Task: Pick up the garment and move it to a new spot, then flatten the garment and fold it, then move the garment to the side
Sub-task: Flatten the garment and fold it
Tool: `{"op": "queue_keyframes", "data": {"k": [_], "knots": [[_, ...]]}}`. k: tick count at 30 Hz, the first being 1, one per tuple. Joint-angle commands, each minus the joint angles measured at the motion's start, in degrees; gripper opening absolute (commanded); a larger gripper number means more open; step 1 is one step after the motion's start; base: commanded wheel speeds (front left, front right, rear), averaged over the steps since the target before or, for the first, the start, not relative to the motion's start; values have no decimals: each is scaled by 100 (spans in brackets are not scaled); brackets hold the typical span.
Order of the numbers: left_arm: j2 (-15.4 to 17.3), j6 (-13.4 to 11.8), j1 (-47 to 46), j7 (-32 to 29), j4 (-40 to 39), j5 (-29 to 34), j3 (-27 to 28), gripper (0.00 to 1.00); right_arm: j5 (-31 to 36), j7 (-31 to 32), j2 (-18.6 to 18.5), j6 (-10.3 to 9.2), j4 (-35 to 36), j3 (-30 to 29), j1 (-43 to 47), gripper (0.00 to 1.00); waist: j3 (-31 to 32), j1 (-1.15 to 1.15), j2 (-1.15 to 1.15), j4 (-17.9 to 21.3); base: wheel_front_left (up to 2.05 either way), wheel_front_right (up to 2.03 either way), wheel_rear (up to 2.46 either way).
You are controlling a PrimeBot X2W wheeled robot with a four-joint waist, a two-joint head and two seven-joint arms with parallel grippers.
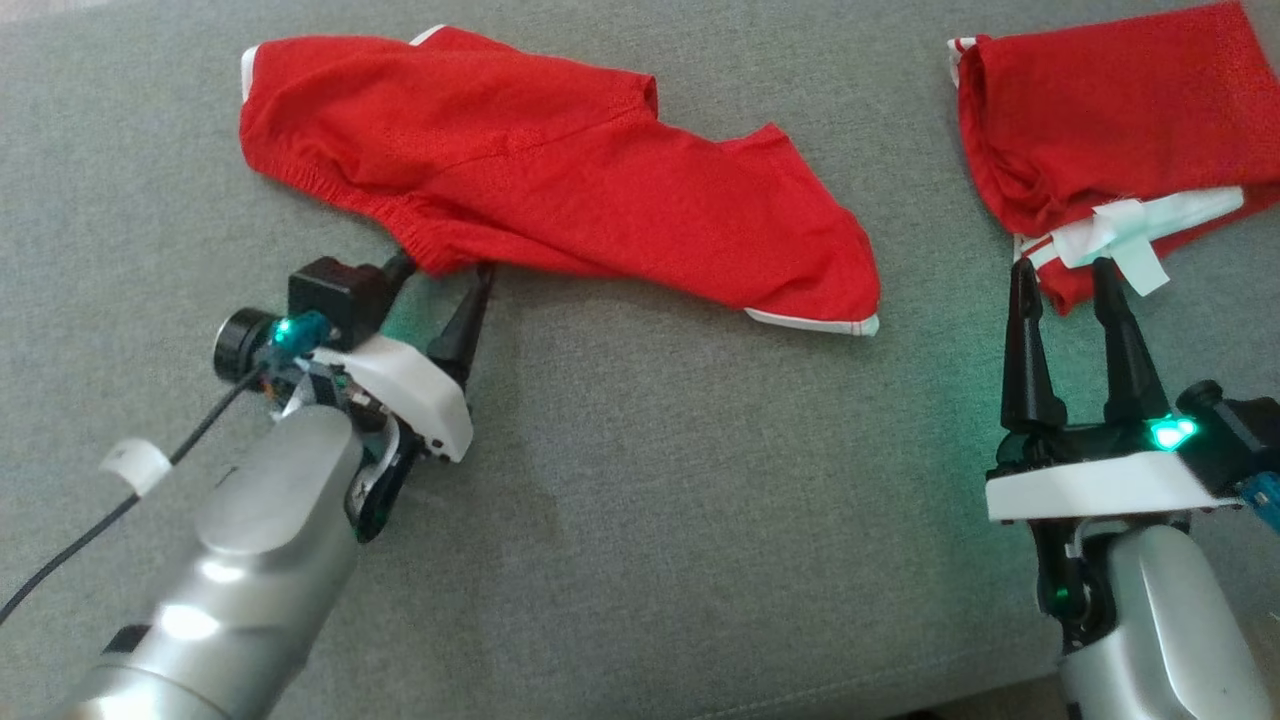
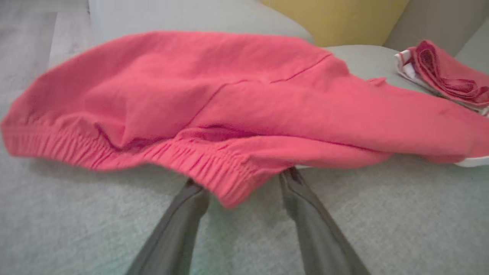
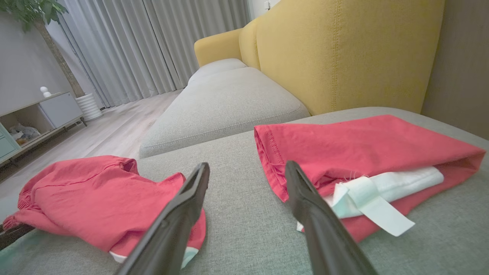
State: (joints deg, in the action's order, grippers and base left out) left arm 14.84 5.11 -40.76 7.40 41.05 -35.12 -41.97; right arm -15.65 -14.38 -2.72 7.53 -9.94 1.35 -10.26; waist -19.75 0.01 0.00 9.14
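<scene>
The garment, red shorts with white trim, lies crumpled on the grey cushion at upper centre. My left gripper is at its near lower-left edge. In the left wrist view the left gripper is open, and a fold of the garment's elastic waistband hangs between the two fingers. My right gripper stands open at the right, holding nothing. In the right wrist view the garment lies left of the right gripper.
A second red cloth, folded with white fabric and a white strip showing, lies just beyond my right fingertips. The yellow backrest rises behind it. The cushion's front edge runs along the lower right of the head view.
</scene>
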Motion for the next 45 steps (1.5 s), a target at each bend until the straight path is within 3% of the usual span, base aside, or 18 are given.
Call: {"op": "queue_keyframes", "data": {"k": [1,7,14,22,29,32,36,45], "knots": [[125,11,-253,145,-121,82,123,0,-35,-59,-16,-4,164,119,-146,100,17,-1,0,-9,0,0,0],[253,-36,-139,523,-260,474,-139,0,-40,-61,-16,-4,125,31,-78,100,309,-1,0,-192,0,0,0],[649,14,176,358,-758,688,-453,0,-19,-62,-16,-4,82,29,12,100,675,-1,0,-463,0,0,0],[1503,142,528,-452,-2044,702,-831,0,-46,-62,-16,-4,12,20,123,100,983,-1,0,-794,0,0,0],[2373,204,749,-1435,-3212,233,-979,0,-41,-62,-16,-4,-34,96,102,100,990,-1,0,-937,0,0,0],[2514,216,730,-1736,-3335,75,-1060,0,-36,-62,-16,-4,-37,119,72,100,949,-1,0,-931,0,0,0],[2515,228,590,-2126,-3287,-189,-1222,0,13,-62,-16,-4,-66,166,9,100,842,-1,0,-865,0,0,0],[2091,235,51,-1877,-2228,-347,-1266,0,111,-62,-16,-4,-23,193,-175,100,480,-1,0,-689,0,0,0]]}}
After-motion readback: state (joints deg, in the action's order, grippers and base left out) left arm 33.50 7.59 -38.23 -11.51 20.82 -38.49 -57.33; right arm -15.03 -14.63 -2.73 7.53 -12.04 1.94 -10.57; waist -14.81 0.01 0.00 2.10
